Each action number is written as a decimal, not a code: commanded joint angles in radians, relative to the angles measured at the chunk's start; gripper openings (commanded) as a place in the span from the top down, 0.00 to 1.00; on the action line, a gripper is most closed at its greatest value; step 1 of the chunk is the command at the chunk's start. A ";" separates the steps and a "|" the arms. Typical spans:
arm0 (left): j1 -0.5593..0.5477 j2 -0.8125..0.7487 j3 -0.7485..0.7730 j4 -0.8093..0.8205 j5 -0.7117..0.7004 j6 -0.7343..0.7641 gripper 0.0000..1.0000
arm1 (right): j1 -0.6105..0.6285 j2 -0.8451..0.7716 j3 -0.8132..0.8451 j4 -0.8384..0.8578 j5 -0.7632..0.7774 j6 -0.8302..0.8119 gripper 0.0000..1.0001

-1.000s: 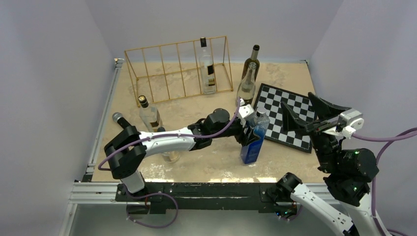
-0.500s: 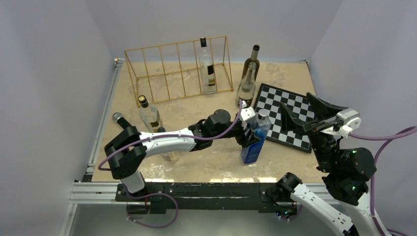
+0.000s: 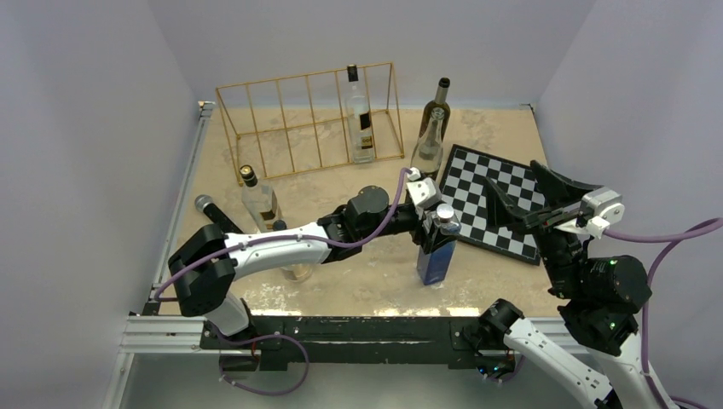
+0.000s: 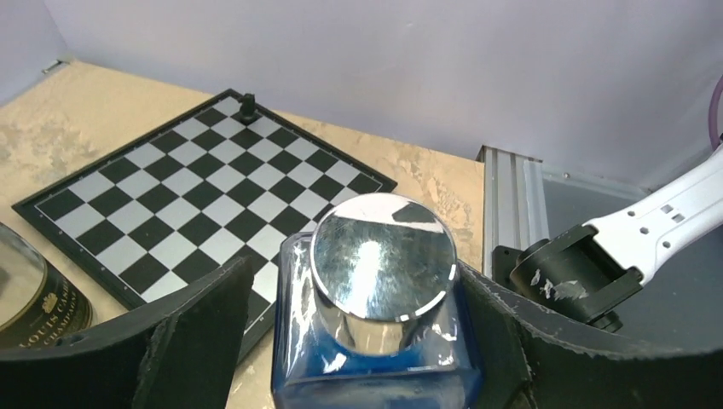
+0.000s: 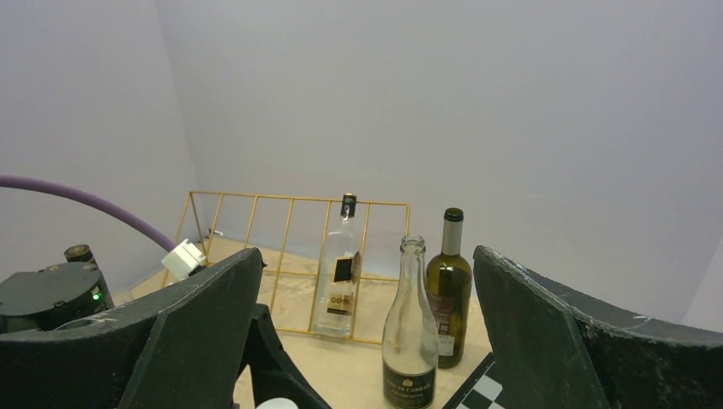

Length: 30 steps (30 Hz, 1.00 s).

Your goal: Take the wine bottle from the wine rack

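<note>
We see the wine bottle (image 3: 360, 119), clear glass with a dark label, standing upright inside the wine rack (image 3: 311, 119), in a slot toward the end of the rack that has a dark green bottle (image 5: 449, 290) just beside it. Well in front of the rack, our left gripper (image 4: 367, 341) brackets the shoulders of an upright blue bottle (image 3: 436, 256), its jaws opening and already widely parted. Our right gripper (image 3: 514, 179) hangs off beyond that same end of the rack, jaws spread wide and holding nothing.
</note>
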 commanded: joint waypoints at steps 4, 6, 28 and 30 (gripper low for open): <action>-0.006 -0.061 0.008 0.085 -0.004 0.015 0.13 | 0.003 0.011 -0.007 0.020 -0.010 -0.002 0.01; -0.006 -0.068 0.011 0.084 -0.001 0.014 0.12 | 0.002 0.011 -0.007 0.020 -0.010 -0.001 0.01; -0.006 -0.206 0.005 -0.002 -0.108 0.067 0.01 | 0.003 0.004 -0.003 -0.003 -0.030 -0.005 0.01; -0.005 -0.226 0.012 -0.033 -0.152 0.084 0.01 | 0.003 0.007 -0.001 -0.004 -0.032 -0.006 0.01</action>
